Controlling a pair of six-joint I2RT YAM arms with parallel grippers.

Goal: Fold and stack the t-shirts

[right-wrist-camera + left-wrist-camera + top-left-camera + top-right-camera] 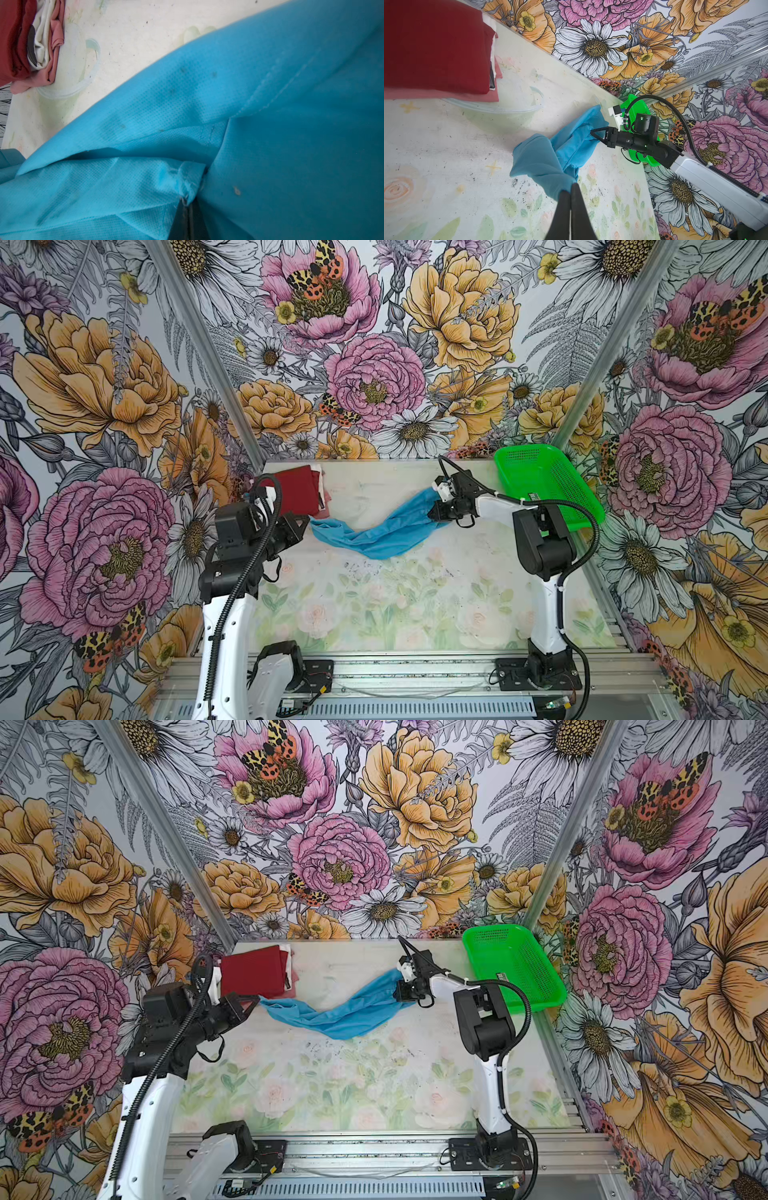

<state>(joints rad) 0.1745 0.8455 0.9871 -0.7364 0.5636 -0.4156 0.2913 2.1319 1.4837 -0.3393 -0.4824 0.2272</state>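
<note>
A sky-blue t-shirt (374, 535) (332, 1013) hangs twisted into a rope between my two grippers over the back half of the table. My left gripper (308, 521) (571, 187) is shut on its left end. My right gripper (432, 512) (188, 202) is shut on a bunched hem at its right end, and blue cloth (270, 104) fills most of the right wrist view. A folded dark maroon t-shirt (297, 489) (436, 47) tops a stack at the back left. White (44, 41) and pink (55, 52) shirts show at the stack's edge.
A bright green perforated basket (548, 485) (515, 965) stands tilted at the back right corner, behind the right arm. The floral-printed table (374, 605) is walled by flower-patterned panels on three sides. The maroon stack lies just behind the left gripper.
</note>
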